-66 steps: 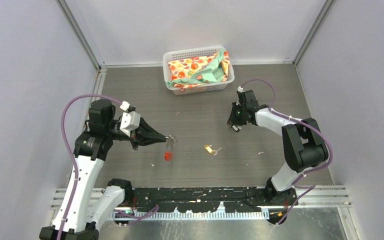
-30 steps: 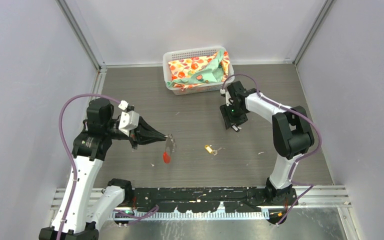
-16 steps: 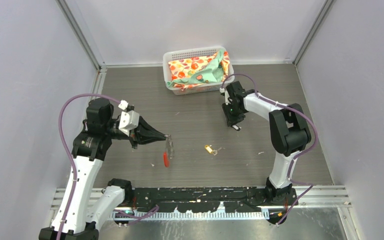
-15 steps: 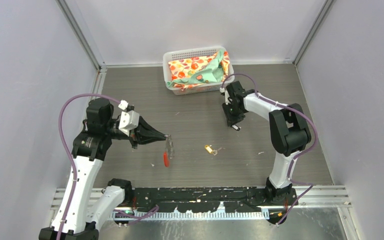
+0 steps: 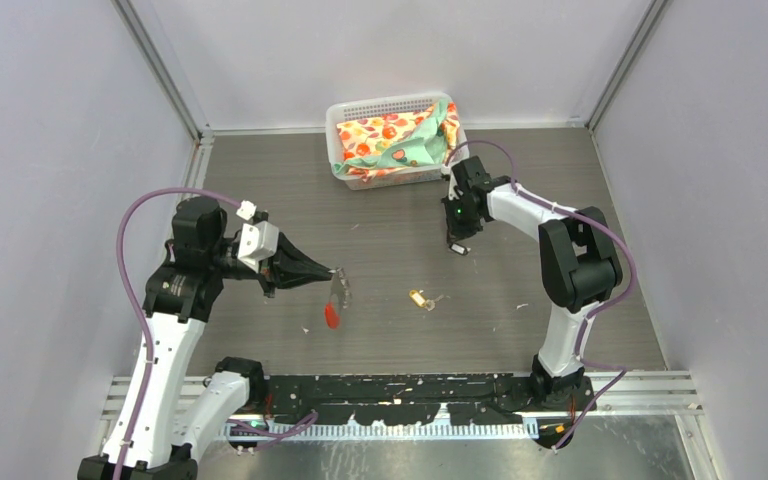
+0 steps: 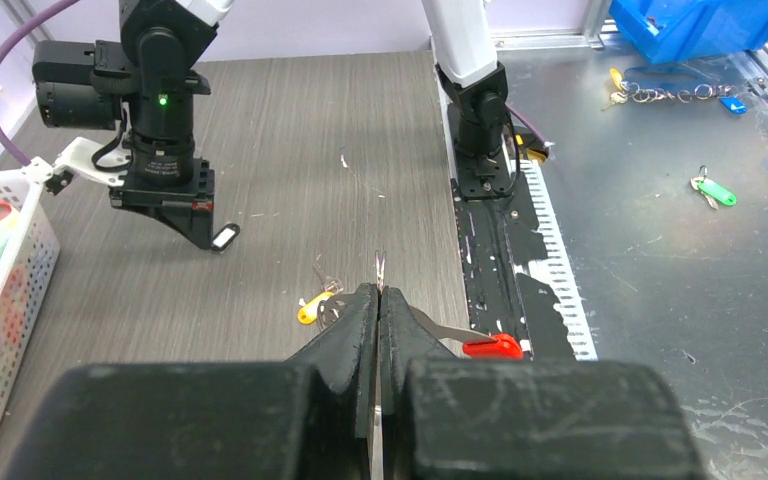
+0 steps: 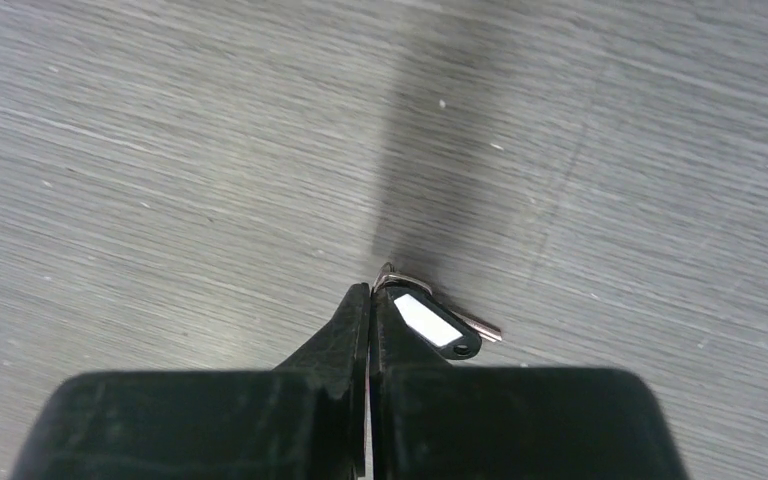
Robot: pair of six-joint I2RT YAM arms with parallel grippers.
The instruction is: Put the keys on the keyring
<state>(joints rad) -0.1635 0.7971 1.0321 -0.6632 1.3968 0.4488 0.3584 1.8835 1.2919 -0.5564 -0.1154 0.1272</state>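
Fingers [image 6: 350, 330] on both arms are pressed together. Over the grey wood-grain table [image 5: 260, 180], the left gripper [image 5: 332, 271] pinches the keyring [image 5: 338, 290], its red tag [image 5: 332, 316] hanging below. The right gripper [image 7: 370, 292] appears to nip the black-headed key [image 7: 428, 320] by its small ring. The brass key [image 5: 419, 298] lies loose on the table between them. Nothing is threaded yet, so both keys remain. Bare tabletop between the grippers gives room to meet. The cloth-filled basket [image 5: 385, 101] sits near behind the right arm, and the side walls are well off.
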